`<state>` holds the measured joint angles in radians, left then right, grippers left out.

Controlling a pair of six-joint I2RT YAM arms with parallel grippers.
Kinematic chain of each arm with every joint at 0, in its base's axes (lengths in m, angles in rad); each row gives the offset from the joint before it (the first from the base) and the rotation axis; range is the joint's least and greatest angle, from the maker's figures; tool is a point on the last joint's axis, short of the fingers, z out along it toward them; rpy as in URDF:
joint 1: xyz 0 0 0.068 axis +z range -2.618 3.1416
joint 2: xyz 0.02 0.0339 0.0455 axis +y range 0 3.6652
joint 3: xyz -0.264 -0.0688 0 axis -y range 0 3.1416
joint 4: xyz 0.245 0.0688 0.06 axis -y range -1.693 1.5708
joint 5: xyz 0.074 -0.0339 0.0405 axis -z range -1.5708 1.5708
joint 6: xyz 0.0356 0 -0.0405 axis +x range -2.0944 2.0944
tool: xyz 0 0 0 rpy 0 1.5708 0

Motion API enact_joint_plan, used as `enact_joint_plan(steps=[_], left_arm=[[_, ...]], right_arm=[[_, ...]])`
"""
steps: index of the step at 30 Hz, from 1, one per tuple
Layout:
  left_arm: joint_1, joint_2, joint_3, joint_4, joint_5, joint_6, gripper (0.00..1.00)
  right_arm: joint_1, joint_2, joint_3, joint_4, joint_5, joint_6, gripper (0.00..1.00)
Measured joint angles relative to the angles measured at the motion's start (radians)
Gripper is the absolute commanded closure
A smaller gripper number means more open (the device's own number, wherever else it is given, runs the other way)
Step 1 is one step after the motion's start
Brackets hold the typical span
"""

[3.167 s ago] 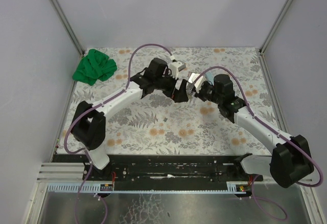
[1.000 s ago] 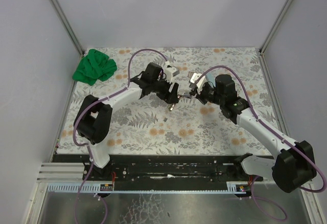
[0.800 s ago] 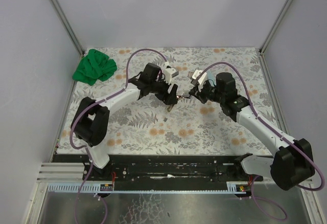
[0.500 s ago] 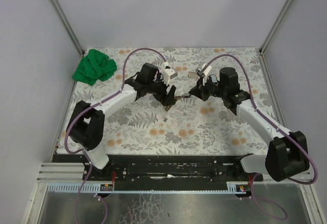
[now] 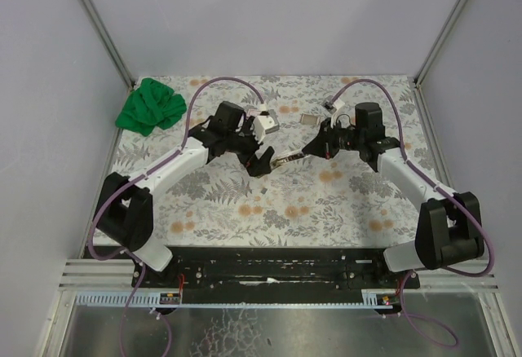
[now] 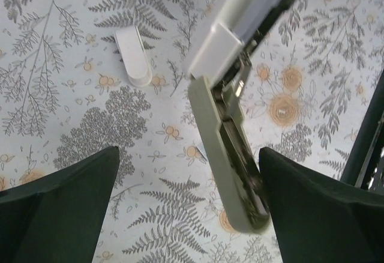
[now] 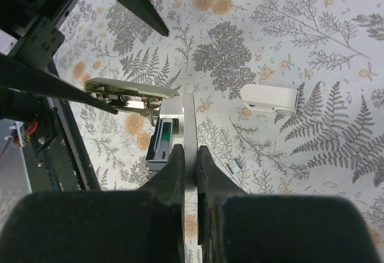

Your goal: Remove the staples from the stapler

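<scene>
Flowered table [image 5: 326, 210]: stapler [image 7: 129, 89] is clamped in the right claw [image 7: 191, 152], left claw [image 6: 187, 152] is spread wide; staples [image 7: 234, 166] seem unloaded, so release is called for.

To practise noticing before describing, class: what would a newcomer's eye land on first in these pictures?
The hinged-open stapler, held over the table's middle by the shut right claw. The left claw gapes wide at its free end, gripping nothing. A crumpled green cloth lies in the far left corner.
</scene>
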<state>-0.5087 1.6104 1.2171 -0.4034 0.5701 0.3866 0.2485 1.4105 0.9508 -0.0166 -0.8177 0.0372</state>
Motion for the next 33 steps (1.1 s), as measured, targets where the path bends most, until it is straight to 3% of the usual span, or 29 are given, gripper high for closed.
enact_joint_plan(steps=[24, 33], left_arm=[[0.005, -0.079, -0.057, -0.04, -0.006, 0.08, 0.0], [-0.042, -0.019, -0.001, -0.039, -0.05, -0.023, 0.0]], right_arm=[[-0.04, 0.148, -0.002, 0.126, -0.131, 0.33, 1.0], [-0.04, 0.146, -0.002, 0.112, -0.091, 0.314, 1.0]])
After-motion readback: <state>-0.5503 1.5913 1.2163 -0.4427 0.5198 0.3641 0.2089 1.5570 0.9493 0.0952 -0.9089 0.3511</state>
